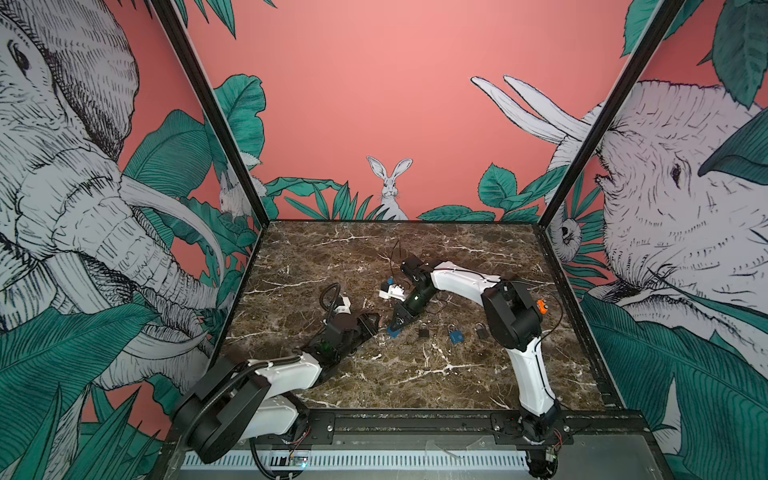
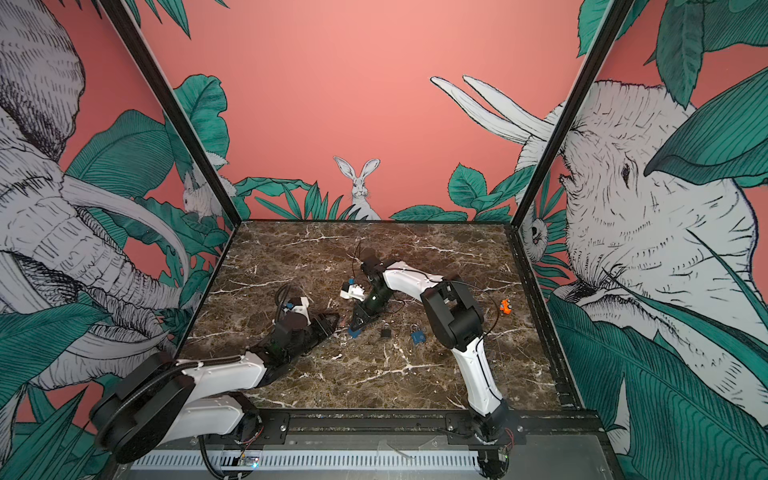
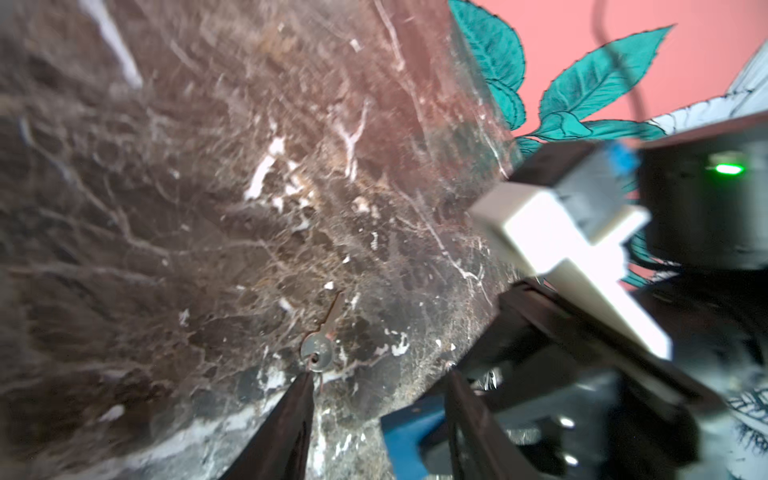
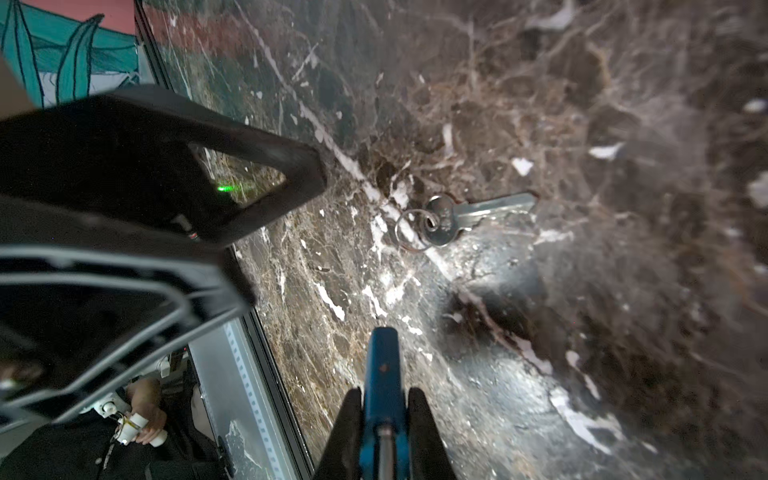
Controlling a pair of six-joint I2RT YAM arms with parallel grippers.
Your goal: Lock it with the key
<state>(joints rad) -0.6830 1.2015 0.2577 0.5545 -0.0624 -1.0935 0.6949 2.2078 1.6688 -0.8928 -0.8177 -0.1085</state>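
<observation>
The key (image 3: 320,349) lies flat on the marble table (image 1: 415,374), a thin ring (image 4: 411,230) threaded through the hole in its round head. It is held by nothing. In the left wrist view the left gripper (image 3: 380,374) stands with its two dark fingers apart and marble and part of the blue padlock showing between them. The key's head sits right at the tip of one finger (image 3: 291,415), outside the gap, and its blade points away from the gripper (whether that fingertip touches the head or just misses it cannot be told through the blur). The right wrist view shows the same layout from the opposite side, with the key just beyond the tip of the left gripper's triangular finger and ahead of the right gripper (image 4: 384,392). The right gripper's jaws are closed on the blue padlock (image 4: 384,365). The padlock's body sticks out past the fingertips towards the key but stays clear of it. In both top views the two grippers meet near the middle of the table, the blue padlock low over the marble, and the key is too small there to make out with confidence. To the right of them, apart from the grippers, a black padlock (image 1: 423,332), a second blue padlock (image 1: 456,336) and a dark padlock (image 1: 481,331) lie in a loose row. A small orange toy (image 1: 541,306) sits farther off to the right.
</observation>
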